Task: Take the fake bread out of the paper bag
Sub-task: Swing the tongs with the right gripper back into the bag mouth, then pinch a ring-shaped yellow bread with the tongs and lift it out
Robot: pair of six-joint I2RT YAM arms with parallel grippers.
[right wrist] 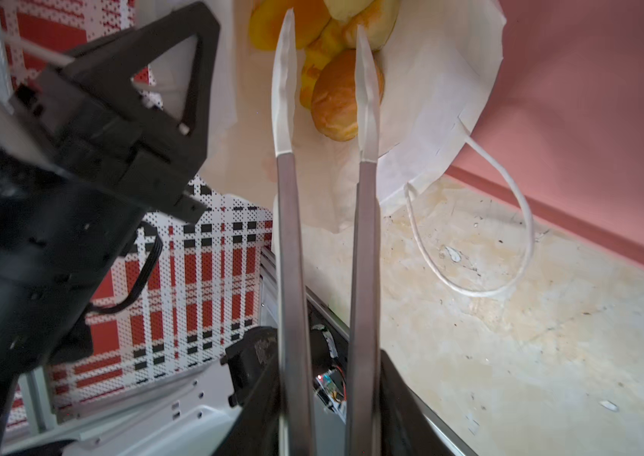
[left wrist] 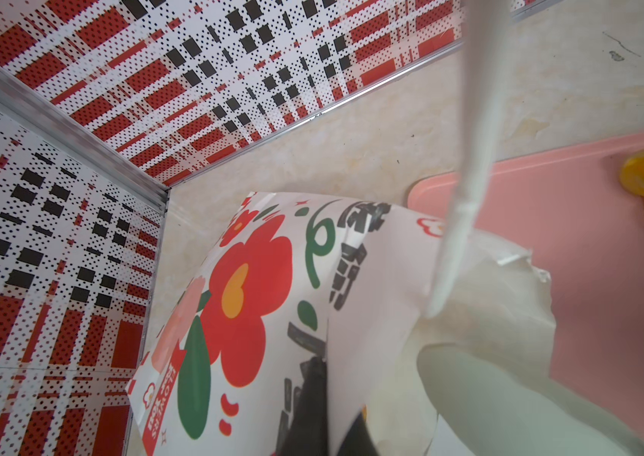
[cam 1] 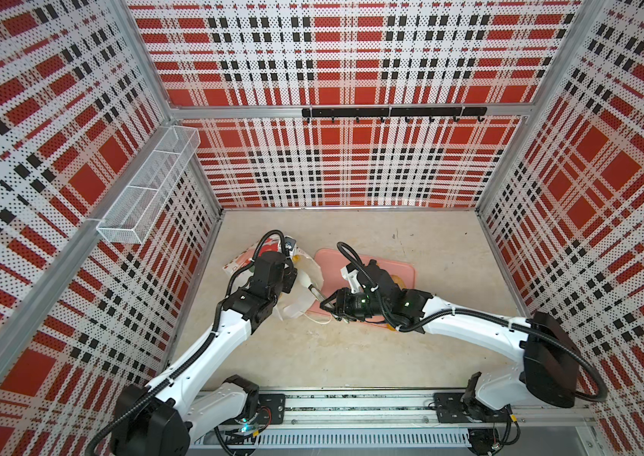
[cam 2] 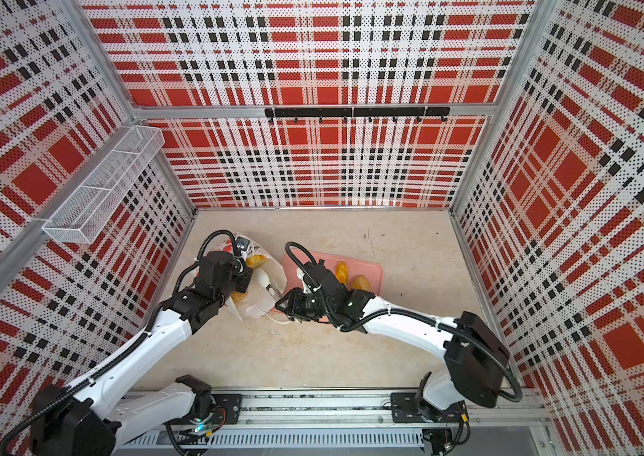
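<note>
Frankly, my tongs point(right wrist: 290, 237) sit open astride a bun point(right wrist: 332, 98) in the mouth of the bag point(right wrist: 430, 98), which the left gripper point(left wrist: 375, 402) clamps. Squeeze off-centre and that glossy bun could squirt deeper, or paper gets pinched.

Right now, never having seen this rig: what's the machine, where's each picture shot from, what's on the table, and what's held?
The machine is two robot arms, each ending in a gripper. Two pictures look down from overhead. The other two come from cameras on the arms' wrists. On the table are a flowered paper bag and a pink tray with three fake bread loaves on it. The left gripper is shut on the paper bag's edge. The right gripper holds tongs, with their tips open around a bun in the bag's mouth.
</note>
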